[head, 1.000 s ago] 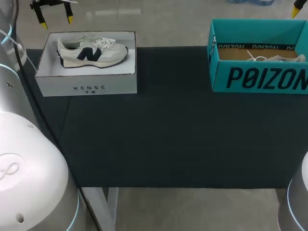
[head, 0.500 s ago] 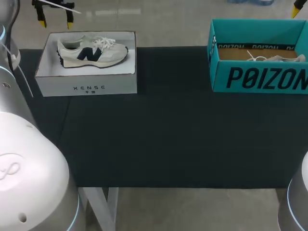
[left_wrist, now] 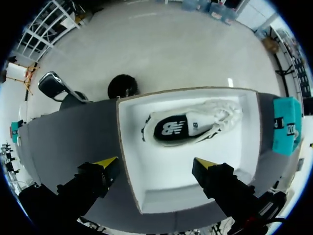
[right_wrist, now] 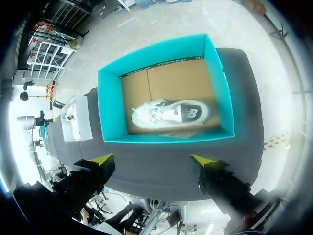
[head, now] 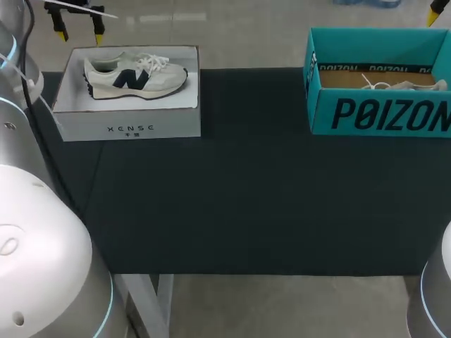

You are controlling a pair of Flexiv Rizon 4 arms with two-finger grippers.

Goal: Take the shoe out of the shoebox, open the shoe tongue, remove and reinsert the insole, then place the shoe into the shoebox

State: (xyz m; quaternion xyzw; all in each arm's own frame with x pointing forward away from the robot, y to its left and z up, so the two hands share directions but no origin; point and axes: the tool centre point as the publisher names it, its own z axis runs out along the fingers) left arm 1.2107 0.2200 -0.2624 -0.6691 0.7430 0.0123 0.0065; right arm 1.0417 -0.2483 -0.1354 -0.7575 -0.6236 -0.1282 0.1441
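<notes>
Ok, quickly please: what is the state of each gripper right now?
Left gripper: open, holding nothing.
Right gripper: open, holding nothing.

The bench (head: 246, 204) is covered with a dark, matt sheet that looks like cloth. The white shoebox (head: 127, 125) is made of smooth, matt card, with a brown raw edge seen in the left wrist view. The teal shoebox (head: 380, 113) is smooth card too, and plain brown cardboard is seen inside it. The shoe (head: 134, 76) in the white shoebox is made of pale, soft-looking cloth with a dark smooth patch. The left arm (head: 42, 267) is covered in shiny white plastic.
</notes>
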